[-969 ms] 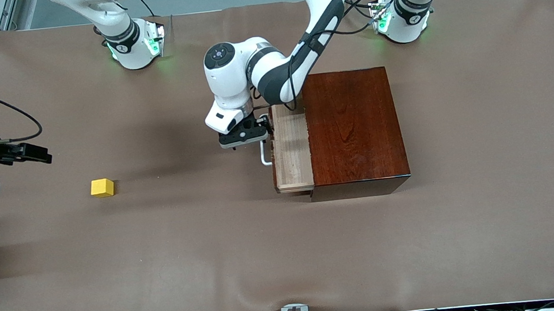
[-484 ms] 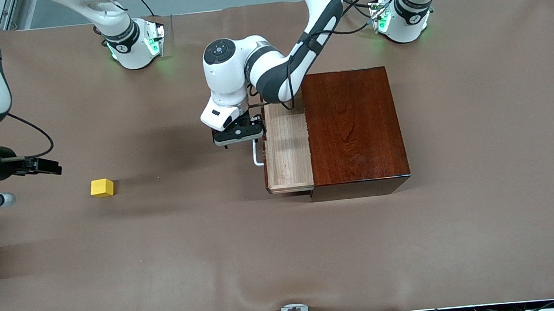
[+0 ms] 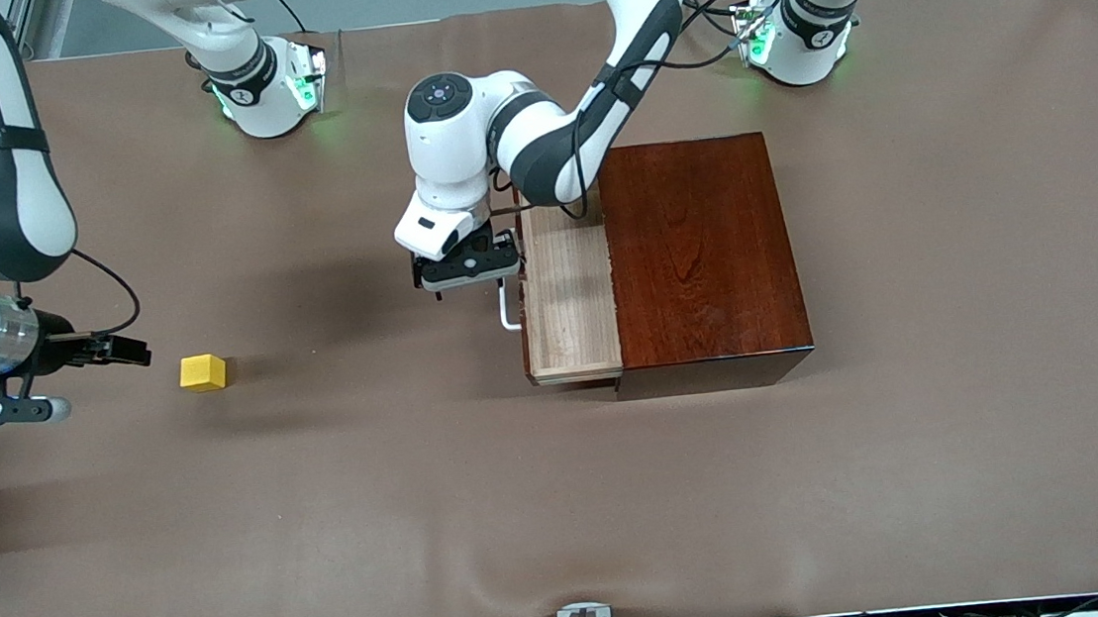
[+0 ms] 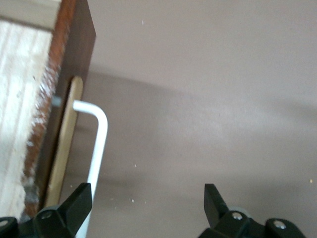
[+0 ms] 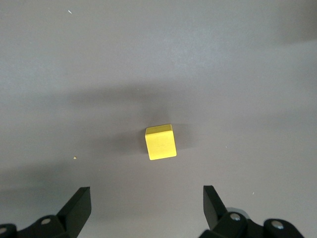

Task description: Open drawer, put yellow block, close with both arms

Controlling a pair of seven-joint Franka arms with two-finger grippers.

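Drawer is seen pulled partway out of the mahogany box, pale wood tray exposed, white handle facing the right arm's end of the counter. Left gripper is held just beside the handle, jaws spread, nothing gripped. Yellow block is set on the counter well apart from the drawer. Right gripper is coming down toward the block, jaws released

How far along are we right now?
Done: the drawer is pulled out; the left gripper, open, sits by its white handle. In hand: the right gripper, open, coming down toward the yellow block on the table. Left: grasp, drop in, close.
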